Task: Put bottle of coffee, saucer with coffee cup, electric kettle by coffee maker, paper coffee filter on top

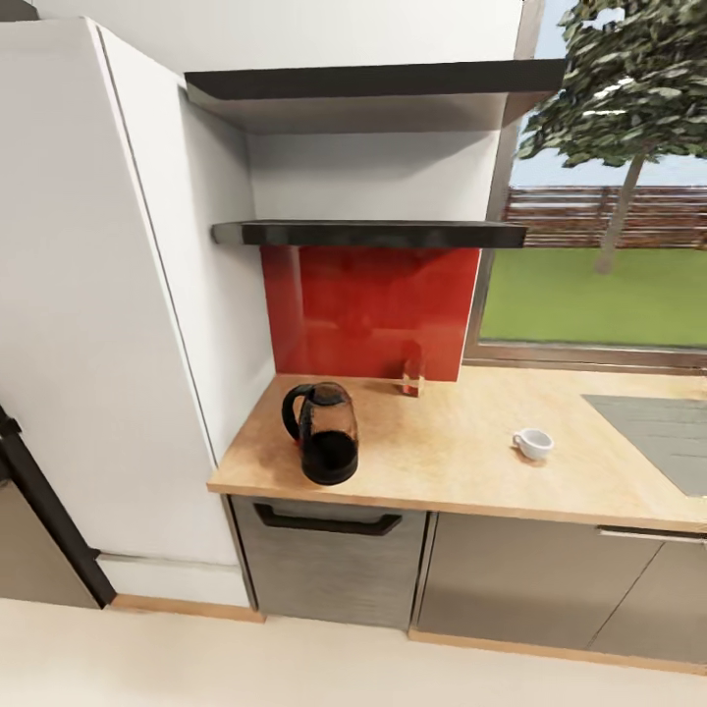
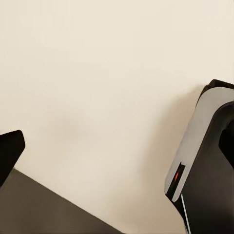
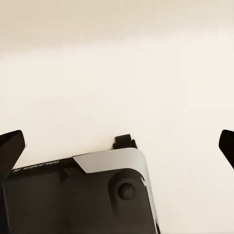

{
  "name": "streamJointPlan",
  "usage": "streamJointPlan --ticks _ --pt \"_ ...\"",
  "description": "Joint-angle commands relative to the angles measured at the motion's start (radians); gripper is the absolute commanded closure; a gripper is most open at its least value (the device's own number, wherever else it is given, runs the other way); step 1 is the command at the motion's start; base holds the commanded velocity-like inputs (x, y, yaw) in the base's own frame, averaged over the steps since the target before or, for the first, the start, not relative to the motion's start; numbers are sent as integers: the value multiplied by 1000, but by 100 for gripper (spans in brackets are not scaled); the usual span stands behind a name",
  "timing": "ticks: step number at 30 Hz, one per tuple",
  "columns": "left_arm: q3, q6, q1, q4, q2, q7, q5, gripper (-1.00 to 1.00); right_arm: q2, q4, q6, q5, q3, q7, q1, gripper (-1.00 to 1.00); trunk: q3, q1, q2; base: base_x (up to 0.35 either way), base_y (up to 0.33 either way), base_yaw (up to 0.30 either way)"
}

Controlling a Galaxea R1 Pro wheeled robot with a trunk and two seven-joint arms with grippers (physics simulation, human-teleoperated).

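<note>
Head view: wooden bench (image 1: 462, 471) runs across the kitchen, a tall white cabinet (image 1: 88, 295) at its left end. Electric kettle (image 1: 322, 433), glass body with black handle and dark base, stands upright near the bench's front left corner, handle turned toward the cabinet. Bottle of coffee (image 1: 412, 374), small and brownish, stands at the back of the bench against the red backsplash (image 1: 368, 309), apart from the kettle. White coffee cup (image 1: 533, 444) sits upright on the bare bench, right of the kettle and well apart from it, nothing under it. Grey sink (image 1: 663, 432) is set into the bench at far right. Two dark shelves (image 1: 373, 234) are stacked above the backsplash; what can be seen of them is bare. Window (image 1: 599, 265) at right looks out on lawn, a fence and a tree. Dark drawer front (image 1: 329, 560) with a black handle sits under the kettle.

Left wrist view: one dark fingertip (image 2: 9, 151) of the left tool at the frame edge, over pale floor (image 2: 97, 73), with part of the robot's grey and black body (image 2: 204, 156) nearby; can't tell if the tool is apart or together.

Right wrist view: right tool (image 3: 119, 146) has fingertips (image 3: 10, 146) wide apart at opposite frame edges, nothing between them, above pale floor and the robot's grey-black base (image 3: 92, 195).
</note>
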Motion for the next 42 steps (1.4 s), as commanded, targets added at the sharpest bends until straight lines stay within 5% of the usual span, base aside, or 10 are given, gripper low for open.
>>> streamJointPlan --ticks 1,32,37,39,42 --pt "-9 -2 0 0 0 3 8 -100 0 -2 7 -6 8 -5 -1 -100 -2 1 -2 88 244 -298" --pt "-17 -5 -3 -5 -1 3 -2 -100 -3 -2 7 -6 8 -2 0 -100 -2 1 -2 69 104 -291" --pt "-18 -27 -5 -85 -10 1 -4 -100 -1 -2 4 -6 9 -5 -1 -100 -2 1 -2 0 0 -131" --pt "-23 -34 -5 -134 -30 0 -24 -100 2 -3 2 -7 9 -3 0 -100 -2 1 -2 0 0 -44" --pt "-48 -44 -6 -207 -49 1 -101 -100 7 -5 2 -8 10 -2 0 -100 -2 1 -2 0 0 -15"
